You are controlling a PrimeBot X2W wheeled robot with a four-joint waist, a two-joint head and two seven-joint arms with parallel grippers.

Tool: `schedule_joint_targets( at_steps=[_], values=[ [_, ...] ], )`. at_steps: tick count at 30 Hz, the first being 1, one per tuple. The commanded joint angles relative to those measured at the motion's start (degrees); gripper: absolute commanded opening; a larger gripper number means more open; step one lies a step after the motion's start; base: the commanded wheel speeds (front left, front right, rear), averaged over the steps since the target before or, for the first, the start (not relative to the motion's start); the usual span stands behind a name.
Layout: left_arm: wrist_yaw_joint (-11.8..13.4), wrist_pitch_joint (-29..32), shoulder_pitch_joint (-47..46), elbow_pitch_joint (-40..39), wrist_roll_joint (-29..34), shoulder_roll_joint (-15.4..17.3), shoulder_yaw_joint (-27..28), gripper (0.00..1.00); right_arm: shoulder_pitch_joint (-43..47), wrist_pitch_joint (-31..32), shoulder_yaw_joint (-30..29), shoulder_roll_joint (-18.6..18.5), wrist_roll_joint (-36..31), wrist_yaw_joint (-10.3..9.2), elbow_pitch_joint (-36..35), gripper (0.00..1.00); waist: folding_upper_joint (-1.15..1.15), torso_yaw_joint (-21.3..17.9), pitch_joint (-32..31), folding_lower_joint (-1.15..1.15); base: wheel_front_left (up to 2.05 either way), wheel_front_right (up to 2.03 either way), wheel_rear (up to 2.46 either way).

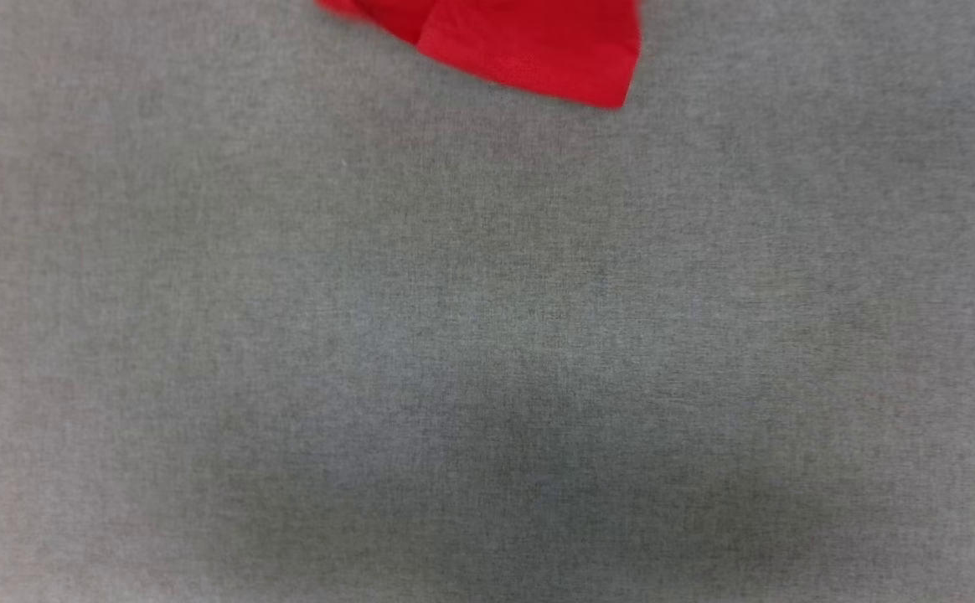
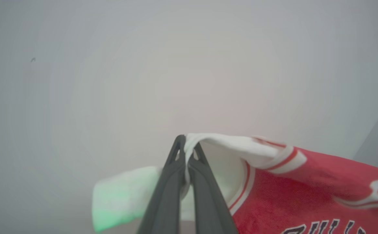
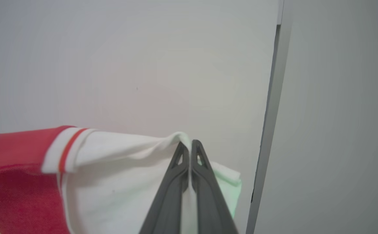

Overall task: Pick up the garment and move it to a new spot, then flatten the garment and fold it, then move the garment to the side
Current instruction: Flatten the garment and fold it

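The garment (image 1: 529, 42) is a red T-shirt with white sleeves. In the head view its red lower hem hangs at the top edge, above the grey table (image 1: 487, 352). In the left wrist view my left gripper (image 2: 186, 143) is shut on a white sleeve of the garment (image 2: 289, 182); red body, stripe trim and black-and-white lettering stretch off to the right. My right gripper (image 3: 189, 146) is shut on the other white sleeve of the garment (image 3: 111, 175) in the right wrist view, with the red body to the left. The shirt hangs lifted between both grippers.
Grey cloth covers the table across the head view, with a soft shadow low in the middle. A pale wall (image 2: 143, 81) lies behind the shirt in both wrist views. A vertical grey wall edge (image 3: 270, 113) runs to the right of my right gripper.
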Motion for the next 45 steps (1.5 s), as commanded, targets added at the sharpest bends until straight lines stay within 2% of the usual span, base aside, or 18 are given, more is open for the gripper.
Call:
schedule_joint_targets(
  at_steps=[1, 5, 9, 11, 13, 16, 20, 25, 29, 32, 36, 40, 45],
  values=[
    [0.15, -0.48, -2.23, 1.22, 0.75, -0.06, 1.24, 0.00, -2.18, -0.54, -2.76, -0.11, -1.40, -0.10, -0.04, 0.00, 0.00, -0.38, -1.18, 0.00, 0.00, 0.00, 0.00],
    [0.15, -0.60, -4.09, 0.56, 1.91, -0.65, 3.89, 0.00, -2.95, -0.88, -6.79, 0.47, -3.85, -0.10, 0.05, 0.00, 0.00, -0.49, -3.04, 0.00, 0.00, 0.00, 0.00],
    [0.15, -0.53, -0.57, -1.68, 3.28, -0.92, 6.14, 0.00, -1.07, -1.10, -9.42, 1.88, -5.72, -0.10, 0.05, 0.00, 0.00, -0.51, -4.95, 0.00, 0.00, 0.00, 0.00],
    [0.15, -0.47, 2.26, -3.23, 2.31, -1.02, 6.33, 0.00, 1.05, -1.14, -9.09, 2.45, -6.52, -0.10, 0.06, 0.00, 0.00, -0.44, -5.95, 0.00, 0.00, 0.00, 0.00],
    [0.14, 2.11, 5.82, -5.23, 0.19, -0.80, 6.07, 0.00, 3.47, -1.15, -8.12, 3.15, -6.94, -0.10, 0.03, 0.00, 0.00, -0.47, -6.97, 0.00, 0.00, 0.00, 0.00],
    [0.14, 7.28, 12.56, -9.62, -2.31, 0.85, 4.46, 0.00, 8.39, -0.02, -5.57, 4.08, -6.56, -0.09, -0.73, 0.00, 0.00, -0.56, -8.21, 0.00, 0.00, 0.00, 0.00],
    [0.14, 10.90, 19.60, -15.03, -5.38, 3.42, 3.62, 0.00, 14.68, 1.62, -2.44, 3.93, -4.75, -0.09, -3.72, 0.00, 0.00, -0.52, -9.45, 0.00, 0.00, 0.00, 0.00],
    [0.14, 14.03, 32.63, -25.43, -10.37, 9.14, 3.42, 0.00, 27.51, 6.00, 4.08, 1.25, 1.65, -0.09, -14.43, 0.00, 0.00, -0.84, -11.90, 0.00, 0.00, 0.00, 0.00],
    [0.14, 16.31, 44.03, -35.63, -14.01, 14.41, 2.58, 0.00, 39.32, 10.54, 7.87, -4.47, 8.12, -0.09, -26.22, 0.00, 0.00, -1.04, -14.22, 0.00, 0.00, 0.00, 0.00],
    [0.14, 15.74, 52.43, -43.14, -15.83, 18.26, 2.23, 0.00, 48.52, 13.94, 8.75, -9.22, 11.98, -0.09, -35.18, 0.00, 0.00, -1.31, -16.08, 0.00, 0.00, 0.00, 0.00],
    [0.13, 12.89, 62.86, -51.90, -16.79, 23.17, 1.58, 0.00, 60.85, 18.51, 6.69, -14.58, 15.16, -0.09, -46.48, 0.00, 0.00, -1.74, -18.30, 0.00, 0.00, 0.00, 0.00],
    [0.14, 9.38, 71.45, -59.01, -17.29, 26.84, 0.45, 0.00, 72.83, 23.76, 2.17, -17.82, 15.17, -0.09, -56.72, 0.00, 0.00, -2.12, -19.62, 0.00, 0.00, 0.00, 0.00],
    [0.16, 3.46, 79.78, -64.68, -18.85, 29.99, 0.45, 0.00, 85.87, 31.01, -5.53, -17.52, 12.38, -0.09, -68.56, 0.00, 0.00, -2.64, -20.03, 0.00, 0.00, 0.00, 0.00]
  ],
)
